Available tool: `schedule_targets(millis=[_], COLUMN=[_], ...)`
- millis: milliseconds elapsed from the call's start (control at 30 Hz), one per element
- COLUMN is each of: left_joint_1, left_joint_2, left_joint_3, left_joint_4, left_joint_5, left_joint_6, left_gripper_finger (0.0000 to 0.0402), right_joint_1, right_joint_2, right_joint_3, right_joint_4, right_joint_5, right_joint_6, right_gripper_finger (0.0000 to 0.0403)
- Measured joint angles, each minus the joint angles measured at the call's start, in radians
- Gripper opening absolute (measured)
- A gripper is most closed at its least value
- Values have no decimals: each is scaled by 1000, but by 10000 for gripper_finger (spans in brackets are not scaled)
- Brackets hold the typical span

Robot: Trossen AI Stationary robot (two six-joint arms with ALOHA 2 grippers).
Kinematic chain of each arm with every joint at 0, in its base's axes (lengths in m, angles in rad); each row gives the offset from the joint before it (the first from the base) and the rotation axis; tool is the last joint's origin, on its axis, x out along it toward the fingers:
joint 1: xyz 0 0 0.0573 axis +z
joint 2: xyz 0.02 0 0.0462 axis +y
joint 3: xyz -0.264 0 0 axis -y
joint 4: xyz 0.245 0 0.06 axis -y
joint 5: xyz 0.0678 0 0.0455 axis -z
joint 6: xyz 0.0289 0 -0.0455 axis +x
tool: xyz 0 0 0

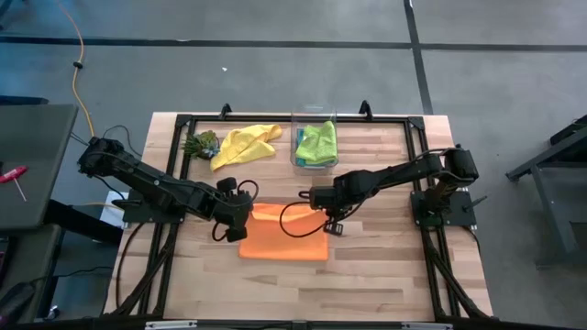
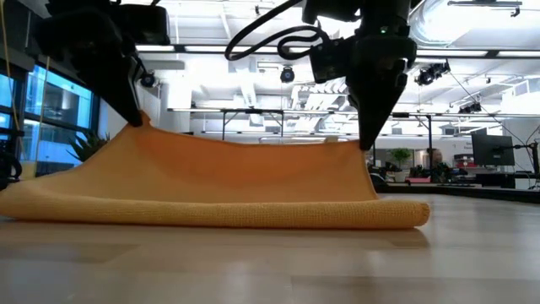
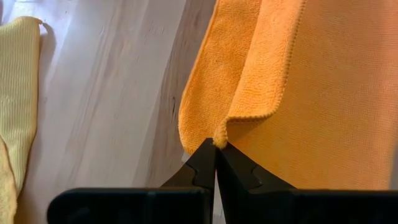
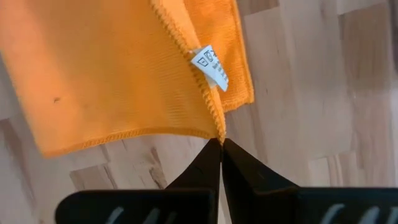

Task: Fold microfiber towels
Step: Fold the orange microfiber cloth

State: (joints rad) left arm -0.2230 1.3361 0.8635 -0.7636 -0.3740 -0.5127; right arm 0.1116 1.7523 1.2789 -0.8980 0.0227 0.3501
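Orange towel [image 1: 284, 240] on the counter [image 1: 367, 275], corners clamped by left pincer [image 1: 227, 220] and right pincer [image 1: 330, 225], probably mid-fold; thin pinches could slip, skewing edges.

Two arms, both matte black, jointed, chunky round housings at elbows and shoulders. Each base sits on a black plate bolted at the outer side of the black frame. Left arm [image 1: 151, 183]: loose black cable loops near wrist. Right arm [image 1: 394, 174]: thin cable arcs under the wrist, slack. Left gripper [image 3: 215, 152] and right gripper [image 4: 221, 149]: black fingers, wedge-shaped w/ stepped inner edges, tapering to a point; flat black crossbar behind. Pale curved marks on right gripper's crossbar.
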Motion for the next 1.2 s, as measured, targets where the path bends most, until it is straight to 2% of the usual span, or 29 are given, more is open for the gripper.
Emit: schedule_targets(millis=[167, 367, 733, 1067, 1200], left_joint_1=[0, 0, 0, 0, 0], left_joint_2=[0, 0, 0, 0, 0], left_joint_3=[0, 0, 0, 0, 0], left_joint_4=[-23, -70, -70, -70, -70], left_joint_5=[-18, -31, -36, -89, -102], left_joint_6=[-35, -103, -101, -87, -109], left_gripper_finger=[1, 1, 1, 1, 19], right_joint_1=[0, 0, 0, 0, 0], right_joint_2=[0, 0, 0, 0, 0], right_joint_3=[0, 0, 0, 0, 0], right_joint_4=[-1, -2, -2, -3, -3], right_joint_5=[50, 53, 53, 64, 64], right_joint_6=[51, 94, 98, 124, 123], right_gripper_finger=[0, 0, 0, 0, 12])
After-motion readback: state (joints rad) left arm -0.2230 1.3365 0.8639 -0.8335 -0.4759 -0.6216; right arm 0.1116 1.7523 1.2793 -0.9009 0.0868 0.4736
